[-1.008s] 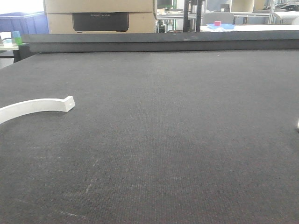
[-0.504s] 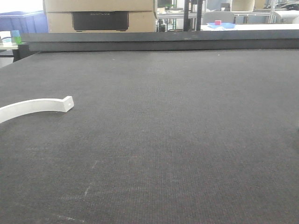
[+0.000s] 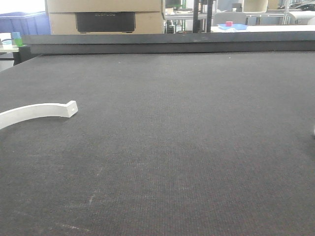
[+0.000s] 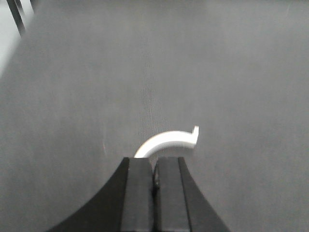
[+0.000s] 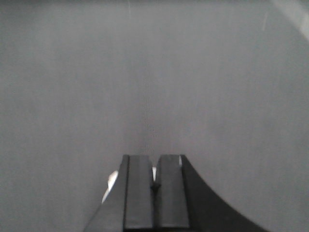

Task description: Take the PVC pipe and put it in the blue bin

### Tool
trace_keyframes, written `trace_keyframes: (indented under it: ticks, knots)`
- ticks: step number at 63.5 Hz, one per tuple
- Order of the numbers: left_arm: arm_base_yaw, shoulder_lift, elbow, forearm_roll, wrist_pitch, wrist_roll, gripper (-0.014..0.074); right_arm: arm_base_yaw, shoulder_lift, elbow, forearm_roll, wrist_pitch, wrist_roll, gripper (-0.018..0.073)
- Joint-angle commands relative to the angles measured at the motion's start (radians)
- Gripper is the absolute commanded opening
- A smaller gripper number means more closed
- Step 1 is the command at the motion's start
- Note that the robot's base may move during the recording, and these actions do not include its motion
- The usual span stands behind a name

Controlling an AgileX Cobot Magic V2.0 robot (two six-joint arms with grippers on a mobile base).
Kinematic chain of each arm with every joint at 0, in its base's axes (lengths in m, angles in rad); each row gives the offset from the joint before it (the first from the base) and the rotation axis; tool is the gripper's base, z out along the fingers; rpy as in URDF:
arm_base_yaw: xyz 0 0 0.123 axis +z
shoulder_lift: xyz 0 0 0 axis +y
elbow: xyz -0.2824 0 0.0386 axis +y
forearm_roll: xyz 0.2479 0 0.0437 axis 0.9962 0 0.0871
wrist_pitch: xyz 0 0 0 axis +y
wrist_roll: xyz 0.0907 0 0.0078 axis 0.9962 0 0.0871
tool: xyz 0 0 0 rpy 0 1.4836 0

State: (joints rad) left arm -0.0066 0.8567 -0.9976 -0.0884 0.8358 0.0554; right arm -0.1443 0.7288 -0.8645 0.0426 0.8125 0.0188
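Table [image 3: 197, 123]: dark woven mat; we judge anything nudged may skid across it.
PVC pipe [image 3: 37, 111]: flat at 9 o'clock, front view; its slim arc could pivot away from off-centre jaws.
Left gripper [image 4: 154, 164]: jaws pressed together, empty; pipe just beyond at 12 o'clock.
Right gripper [image 5: 154, 162]: jaws together; we see nothing held.

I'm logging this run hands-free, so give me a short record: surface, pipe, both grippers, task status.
Surface: dark textured table
PVC pipe: white, curved, lying flat at the table's left, running out of frame
Left gripper: fingers shut, empty, pipe just beyond them
Right gripper: fingers shut, empty
Background: blue container far back left, off the table
Status: pipe not yet grasped
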Motion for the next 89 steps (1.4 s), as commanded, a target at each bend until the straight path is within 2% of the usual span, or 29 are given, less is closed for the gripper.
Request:
trace_keyframes:
  ticks: [1, 10, 21, 33, 41, 46, 52, 61, 68, 77, 89]
  knots:
    - [0.002, 0.096, -0.024, -0.014, 0.032, -0.003, -0.0111, -0.001, 0.100, -0.008, -0.003, 0.100, -0.001, -0.0168]
    - [0.002, 0.217, -0.024, -0.015, 0.042, -0.003, -0.0111, -0.001, 0.241, -0.008, -0.003, 0.202, -0.001, -0.0168]
    - [0.002, 0.351, -0.024, -0.031, 0.031, -0.003, -0.0111, -0.001, 0.377, -0.008, 0.029, 0.175, -0.001, -0.0168]
    - [0.002, 0.467, -0.024, -0.082, 0.044, -0.003, -0.0111, -0.001, 0.502, -0.008, 0.158, 0.079, -0.001, -0.0168]
    - [0.002, 0.506, -0.024, -0.090, 0.066, -0.003, -0.0111, -0.001, 0.579, -0.008, 0.251, 0.044, -0.001, -0.0168]
    - [0.002, 0.513, -0.024, -0.090, 0.076, -0.003, -0.0111, 0.004, 0.624, -0.010, 0.278, 0.040, -0.001, -0.0168]
    - [0.002, 0.513, -0.024, -0.090, 0.078, -0.003, -0.0111, 0.038, 0.663, -0.024, 0.275, 0.054, -0.001, -0.0152]
    - [0.002, 0.513, -0.024, -0.090, 0.075, -0.003, -0.0111, 0.155, 0.693, -0.057, 0.272, 0.043, 0.007, -0.0151]
    - [0.002, 0.513, -0.024, -0.090, 0.075, -0.003, -0.0111, 0.226, 0.714, -0.091, 0.199, 0.014, 0.053, -0.0151]
    - [0.002, 0.513, -0.024, -0.090, 0.079, -0.003, -0.0111, 0.236, 0.741, -0.107, 0.086, 0.019, 0.125, -0.0151]
    - [0.002, 0.513, -0.024, -0.090, 0.081, -0.003, -0.0111, 0.234, 0.754, -0.107, 0.076, 0.021, 0.138, -0.0151]
